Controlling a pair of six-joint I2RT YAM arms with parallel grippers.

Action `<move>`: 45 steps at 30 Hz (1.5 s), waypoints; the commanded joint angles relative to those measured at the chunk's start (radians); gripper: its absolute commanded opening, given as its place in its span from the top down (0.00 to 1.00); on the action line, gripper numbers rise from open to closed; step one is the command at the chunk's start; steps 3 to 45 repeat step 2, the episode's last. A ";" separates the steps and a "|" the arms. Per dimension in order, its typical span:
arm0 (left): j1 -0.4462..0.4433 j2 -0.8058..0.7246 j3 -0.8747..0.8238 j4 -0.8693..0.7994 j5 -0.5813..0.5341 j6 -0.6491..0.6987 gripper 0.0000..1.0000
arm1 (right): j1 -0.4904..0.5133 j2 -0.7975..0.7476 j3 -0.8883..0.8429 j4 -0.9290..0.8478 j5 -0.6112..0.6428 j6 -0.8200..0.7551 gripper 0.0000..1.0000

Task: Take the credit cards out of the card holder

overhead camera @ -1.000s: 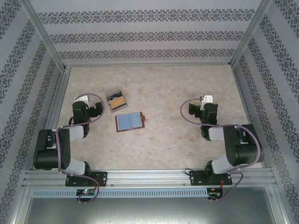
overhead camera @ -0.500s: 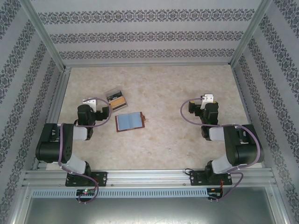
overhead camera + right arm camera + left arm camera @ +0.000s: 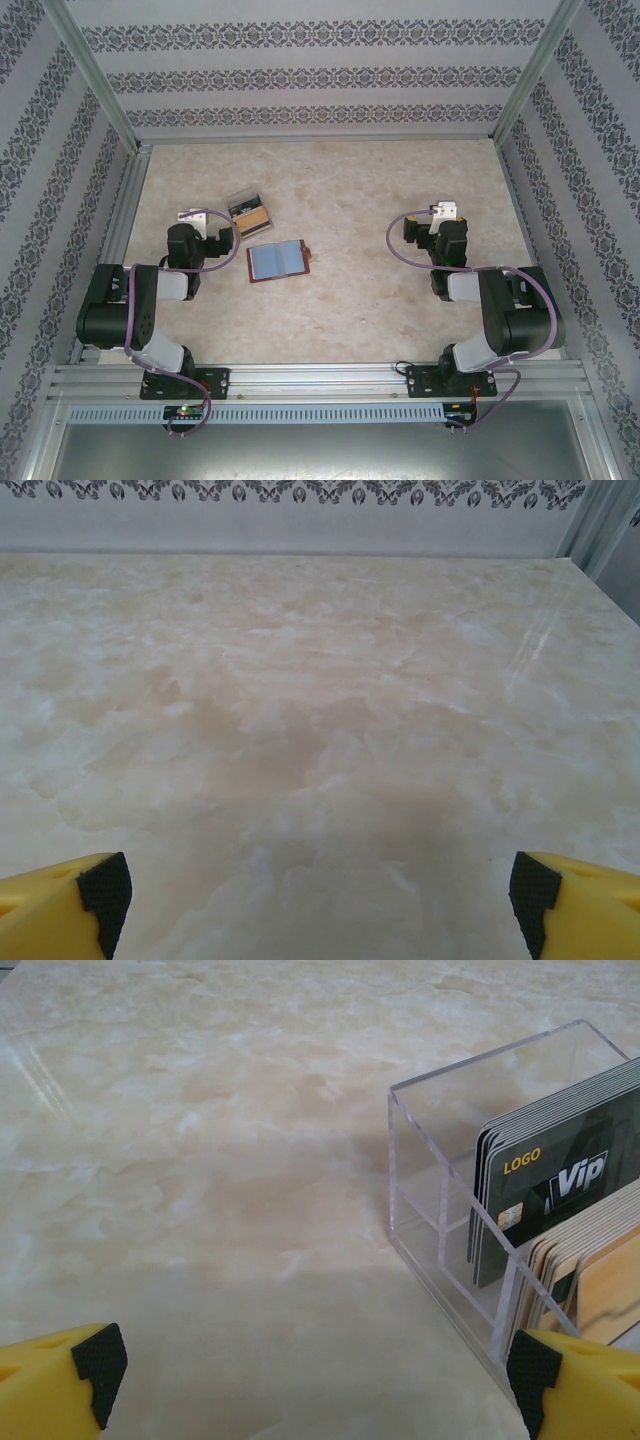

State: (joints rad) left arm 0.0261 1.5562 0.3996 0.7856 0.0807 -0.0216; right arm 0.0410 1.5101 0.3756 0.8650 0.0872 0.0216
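Brown leather-like notebook lies spread open on the table (image 3: 380, 190) between the arms, inner panels up, I'd say. Left gripper (image 3: 315, 1365) hangs beside the clear box (image 3: 450, 1210), right gripper (image 3: 320, 890) well off; both jaws gape empty.

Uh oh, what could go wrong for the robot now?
1. The open left gripper sits right by the clear box of cards, the card holder. It might bump or shift that box by mistake.
2. The card holder stands open on the table, nothing pinning it. It could slide when a card is tugged; the right gripper is open far from it.
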 commanded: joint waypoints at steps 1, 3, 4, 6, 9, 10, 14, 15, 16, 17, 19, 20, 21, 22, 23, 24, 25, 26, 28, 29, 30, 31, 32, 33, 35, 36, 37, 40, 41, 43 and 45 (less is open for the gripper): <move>-0.008 0.004 0.022 0.029 -0.006 0.020 0.01 | -0.009 -0.004 0.008 0.026 -0.021 -0.003 0.02; -0.008 0.002 0.022 0.029 -0.006 0.019 0.01 | -0.010 -0.005 0.009 0.025 -0.026 -0.002 0.02; -0.008 0.002 0.022 0.029 -0.006 0.019 0.01 | -0.010 -0.005 0.009 0.025 -0.026 -0.002 0.02; -0.008 0.002 0.022 0.029 -0.006 0.019 0.01 | -0.010 -0.005 0.009 0.025 -0.026 -0.002 0.02; -0.008 0.002 0.022 0.029 -0.006 0.019 0.01 | -0.010 -0.005 0.009 0.025 -0.026 -0.002 0.02; -0.008 0.002 0.022 0.029 -0.006 0.019 0.01 | -0.010 -0.005 0.009 0.025 -0.026 -0.002 0.02; -0.008 0.002 0.022 0.029 -0.006 0.019 0.01 | -0.010 -0.005 0.009 0.025 -0.026 -0.002 0.02; -0.008 0.002 0.022 0.029 -0.006 0.019 0.01 | -0.010 -0.005 0.009 0.025 -0.026 -0.002 0.02; -0.008 0.002 0.022 0.029 -0.006 0.019 0.01 | -0.010 -0.005 0.009 0.025 -0.026 -0.002 0.02; -0.008 0.002 0.022 0.029 -0.006 0.019 0.01 | -0.010 -0.005 0.009 0.025 -0.026 -0.002 0.02; -0.008 0.002 0.022 0.029 -0.006 0.019 0.01 | -0.010 -0.005 0.009 0.025 -0.026 -0.002 0.02; -0.008 0.002 0.022 0.029 -0.006 0.019 0.01 | -0.010 -0.005 0.009 0.025 -0.026 -0.002 0.02; -0.008 0.002 0.022 0.029 -0.006 0.019 0.01 | -0.010 -0.005 0.009 0.025 -0.026 -0.002 0.02; -0.008 0.002 0.022 0.029 -0.006 0.019 0.01 | -0.010 -0.005 0.009 0.025 -0.026 -0.002 0.02; -0.008 0.002 0.022 0.029 -0.006 0.019 0.01 | -0.010 -0.005 0.009 0.025 -0.026 -0.002 0.02; -0.008 0.002 0.022 0.029 -0.006 0.019 0.01 | -0.010 -0.005 0.009 0.025 -0.026 -0.002 0.02; -0.008 0.002 0.022 0.029 -0.006 0.019 0.01 | -0.010 -0.005 0.009 0.025 -0.026 -0.002 0.02; -0.008 0.002 0.022 0.029 -0.006 0.019 0.01 | -0.010 -0.005 0.009 0.025 -0.026 -0.002 0.02; -0.008 0.002 0.022 0.029 -0.006 0.019 0.01 | -0.010 -0.005 0.009 0.025 -0.026 -0.002 0.02; -0.008 0.002 0.022 0.029 -0.006 0.019 0.01 | -0.010 -0.005 0.009 0.025 -0.026 -0.002 0.02; -0.008 0.002 0.022 0.029 -0.006 0.019 0.01 | -0.010 -0.005 0.009 0.025 -0.026 -0.002 0.02; -0.008 0.002 0.022 0.029 -0.006 0.019 0.01 | -0.010 -0.005 0.009 0.025 -0.026 -0.002 0.02; -0.008 0.002 0.022 0.029 -0.006 0.019 0.01 | -0.010 -0.005 0.009 0.025 -0.026 -0.002 0.02; -0.008 0.002 0.022 0.029 -0.006 0.019 0.01 | -0.010 -0.005 0.009 0.025 -0.026 -0.002 0.02; -0.008 0.002 0.022 0.029 -0.006 0.019 0.01 | -0.010 -0.005 0.009 0.025 -0.026 -0.002 0.02; -0.008 0.002 0.022 0.029 -0.006 0.019 0.01 | -0.010 -0.005 0.009 0.025 -0.026 -0.002 0.02; -0.008 0.002 0.022 0.029 -0.006 0.019 0.01 | -0.010 -0.005 0.009 0.025 -0.026 -0.002 0.02; -0.008 0.002 0.022 0.029 -0.006 0.019 0.01 | -0.010 -0.005 0.009 0.025 -0.026 -0.002 0.02; -0.008 0.002 0.022 0.029 -0.006 0.019 0.01 | -0.010 -0.005 0.009 0.025 -0.026 -0.002 0.02; -0.008 0.002 0.022 0.029 -0.006 0.019 0.01 | -0.010 -0.005 0.009 0.025 -0.026 -0.002 0.02; -0.008 0.002 0.022 0.029 -0.006 0.019 0.01 | -0.010 -0.005 0.009 0.025 -0.026 -0.002 0.02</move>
